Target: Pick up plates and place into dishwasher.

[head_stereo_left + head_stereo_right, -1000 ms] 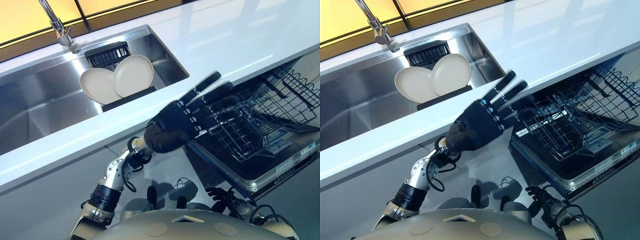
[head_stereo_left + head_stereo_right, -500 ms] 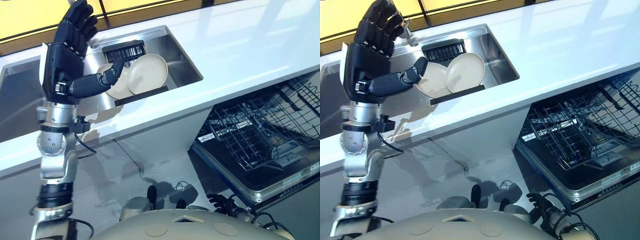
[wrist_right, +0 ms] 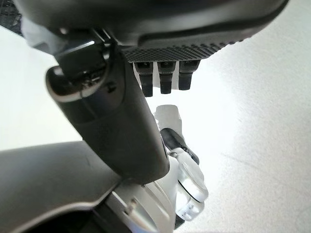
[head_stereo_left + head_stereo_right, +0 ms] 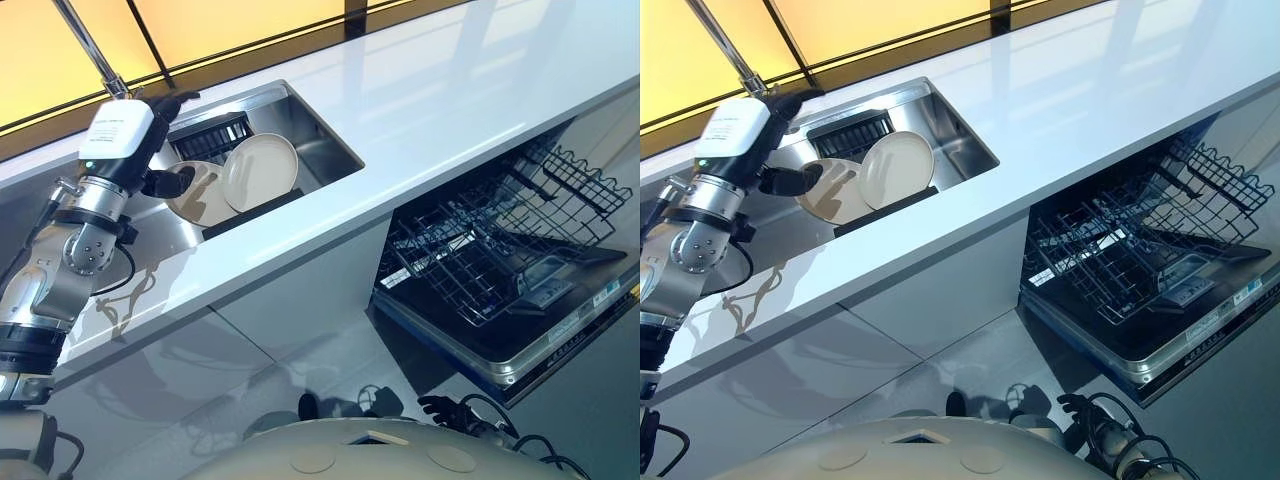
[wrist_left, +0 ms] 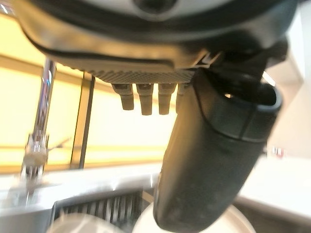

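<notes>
Plates [image 4: 235, 180] are leaned in the sink [image 4: 330, 150], ungrasped. Left hand [image 4: 165, 180] has been brought beside them, fingers straight; the right hand [image 4: 440, 408] is hung low, fingers relaxed.

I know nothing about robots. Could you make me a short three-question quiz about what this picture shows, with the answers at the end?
1. True or false: the two plates already sit in the dishwasher rack.
2. Which hand is up by the sink: A) the left hand, B) the right hand, C) both?
3. Fill in: the dishwasher door is ____.

Key
1. False. They lean on edge in a dark holder inside the sink.
2. A. The left hand reaches towards the plates with relaxed fingers, holding nothing; the right hand hangs low, fingers also relaxed.
3. Open, with the empty wire rack pulled out.
</notes>
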Tool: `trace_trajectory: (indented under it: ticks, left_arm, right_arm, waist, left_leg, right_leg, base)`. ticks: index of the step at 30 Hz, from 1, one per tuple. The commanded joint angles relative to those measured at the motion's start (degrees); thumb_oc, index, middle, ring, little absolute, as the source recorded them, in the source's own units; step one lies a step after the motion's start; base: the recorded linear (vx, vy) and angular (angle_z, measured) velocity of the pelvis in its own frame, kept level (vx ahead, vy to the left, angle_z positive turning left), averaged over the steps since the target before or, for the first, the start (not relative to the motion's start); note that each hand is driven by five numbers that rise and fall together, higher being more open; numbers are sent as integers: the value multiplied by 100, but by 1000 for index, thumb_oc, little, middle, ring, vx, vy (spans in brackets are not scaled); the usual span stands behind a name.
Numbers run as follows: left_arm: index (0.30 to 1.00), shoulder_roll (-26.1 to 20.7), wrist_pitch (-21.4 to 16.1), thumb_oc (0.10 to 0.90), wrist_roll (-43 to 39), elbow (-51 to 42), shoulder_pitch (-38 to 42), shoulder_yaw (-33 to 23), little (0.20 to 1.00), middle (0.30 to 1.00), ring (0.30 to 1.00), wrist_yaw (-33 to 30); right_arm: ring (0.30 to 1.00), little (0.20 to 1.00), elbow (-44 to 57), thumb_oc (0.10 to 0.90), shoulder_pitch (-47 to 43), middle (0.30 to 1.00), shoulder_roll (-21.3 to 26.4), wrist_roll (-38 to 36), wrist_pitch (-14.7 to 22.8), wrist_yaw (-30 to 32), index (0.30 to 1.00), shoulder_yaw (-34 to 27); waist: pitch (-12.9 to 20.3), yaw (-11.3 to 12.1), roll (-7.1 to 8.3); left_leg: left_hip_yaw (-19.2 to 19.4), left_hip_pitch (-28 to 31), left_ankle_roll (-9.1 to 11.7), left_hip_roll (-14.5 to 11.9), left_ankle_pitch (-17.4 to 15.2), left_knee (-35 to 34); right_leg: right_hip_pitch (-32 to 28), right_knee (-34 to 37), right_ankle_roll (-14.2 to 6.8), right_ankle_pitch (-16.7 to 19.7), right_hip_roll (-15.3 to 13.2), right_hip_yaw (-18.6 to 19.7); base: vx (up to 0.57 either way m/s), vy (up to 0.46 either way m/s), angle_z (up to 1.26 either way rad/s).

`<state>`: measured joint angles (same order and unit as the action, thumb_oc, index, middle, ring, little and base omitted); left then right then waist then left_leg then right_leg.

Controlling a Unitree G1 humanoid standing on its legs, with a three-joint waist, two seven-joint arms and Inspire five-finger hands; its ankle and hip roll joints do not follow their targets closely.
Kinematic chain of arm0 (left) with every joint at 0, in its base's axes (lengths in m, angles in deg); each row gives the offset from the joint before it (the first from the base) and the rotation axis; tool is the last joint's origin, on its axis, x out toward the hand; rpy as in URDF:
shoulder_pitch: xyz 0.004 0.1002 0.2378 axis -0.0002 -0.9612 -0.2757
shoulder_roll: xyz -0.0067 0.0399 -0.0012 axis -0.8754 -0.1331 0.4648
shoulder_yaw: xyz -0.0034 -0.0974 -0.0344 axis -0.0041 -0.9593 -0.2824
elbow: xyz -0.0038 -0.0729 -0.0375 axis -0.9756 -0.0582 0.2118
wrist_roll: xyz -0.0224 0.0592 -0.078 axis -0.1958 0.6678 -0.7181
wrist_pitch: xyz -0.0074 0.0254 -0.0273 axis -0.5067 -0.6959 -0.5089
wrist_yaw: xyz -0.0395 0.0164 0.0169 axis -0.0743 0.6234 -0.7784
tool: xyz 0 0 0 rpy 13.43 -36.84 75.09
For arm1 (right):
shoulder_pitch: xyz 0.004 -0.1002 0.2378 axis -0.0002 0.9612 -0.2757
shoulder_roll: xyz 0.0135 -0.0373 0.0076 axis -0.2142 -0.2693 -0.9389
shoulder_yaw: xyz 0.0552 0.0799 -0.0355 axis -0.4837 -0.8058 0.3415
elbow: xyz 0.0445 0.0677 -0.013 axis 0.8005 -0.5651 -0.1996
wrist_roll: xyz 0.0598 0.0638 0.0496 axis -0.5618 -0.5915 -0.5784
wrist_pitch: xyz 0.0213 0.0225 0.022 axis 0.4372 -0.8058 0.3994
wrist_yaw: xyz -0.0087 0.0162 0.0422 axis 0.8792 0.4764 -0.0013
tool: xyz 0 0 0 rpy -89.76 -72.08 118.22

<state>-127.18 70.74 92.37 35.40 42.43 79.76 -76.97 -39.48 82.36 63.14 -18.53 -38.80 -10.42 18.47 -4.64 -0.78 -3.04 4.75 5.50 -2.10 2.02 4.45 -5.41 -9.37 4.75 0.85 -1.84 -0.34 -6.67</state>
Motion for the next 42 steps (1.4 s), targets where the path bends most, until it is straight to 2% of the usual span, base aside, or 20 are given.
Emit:
trace_trajectory:
  ticks: [1,5,8,14,19,21,24,28,33,42]
  left_arm:
    - [900,-599,328,800,-43,259,1579,-114,900,900,900,-174]
    - [900,-709,653,800,-250,652,2106,227,900,900,900,-206]
    - [900,-714,881,800,-868,1025,2402,342,900,900,900,-238]
    - [900,-502,1123,800,-1721,1577,2613,152,900,900,900,-428]
    - [900,-345,1057,800,-2276,1962,2630,-124,900,900,900,-1257]
    - [900,-288,1022,800,-2407,1954,2612,-200,900,900,900,-1458]
    - [900,-84,984,800,-2693,1881,2569,-476,900,900,900,-2080]
    - [900,142,876,800,-2840,1830,2563,-670,900,900,900,-2507]
    - [900,285,897,800,-2631,1736,2522,-759,900,900,900,-2501]
    - [900,159,845,800,-2730,1617,2440,-766,900,900,900,-2241]
  right_arm:
    - [900,900,150,800,-218,900,101,-13,61,-12,900,53]
    - [900,900,304,800,-325,900,169,-230,110,109,900,199]
    - [900,900,403,800,-424,900,225,-392,129,149,900,242]
    - [900,900,408,800,-455,900,189,-567,155,232,900,269]
    - [900,900,361,800,-379,900,176,-592,167,314,900,249]
    - [900,900,351,800,-368,900,178,-581,176,320,900,241]
    - [900,900,394,800,-336,900,187,-556,165,327,900,266]
    - [900,900,403,800,-372,900,160,-525,134,326,900,324]
    - [900,900,447,800,-379,900,151,-445,113,335,900,389]
    - [900,900,383,800,-303,900,184,-310,184,336,900,291]
  waist:
    - [-315,-119,-2]
    - [-640,-135,85]
    - [-858,-131,128]
    - [-1034,-77,234]
    - [-1023,-57,289]
    - [-1015,-49,293]
    - [-991,-11,334]
    - [-986,4,376]
    - [-994,4,377]
    - [-1021,24,360]
  left_leg:
    - [39,92,-363,326,-774,191]
    - [110,-240,-425,359,-790,442]
    - [159,-447,-441,343,-747,563]
    - [147,-670,-450,323,-724,716]
    - [111,-768,-425,344,-761,838]
    - [100,-778,-424,352,-776,854]
    - [53,-863,-417,379,-804,924]
    - [30,-921,-410,369,-798,959]
    - [-4,-927,-386,348,-794,965]
    - [-30,-856,-377,341,-788,952]
  right_leg:
    - [886,-786,-623,-26,-138,129]
    - [1332,-1079,-731,115,-164,285]
    - [1536,-1194,-783,116,-142,351]
    - [1677,-1241,-820,162,-144,392]
    - [1700,-1243,-807,145,-179,403]
    - [1699,-1247,-798,132,-188,408]
    - [1692,-1242,-755,113,-213,408]
    - [1782,-1340,-741,104,-214,394]
    - [1863,-1471,-746,77,-224,360]
    - [1780,-1429,-771,55,-219,284]
  base:
    - [-20,108,-13]
    - [-60,80,-14]
    - [-52,67,-12]
    - [22,39,-7]
    - [73,69,-1]
    - [45,51,-2]
    - [14,29,0]
    - [0,0,0]
    - [-6,12,2]
    - [3,5,3]
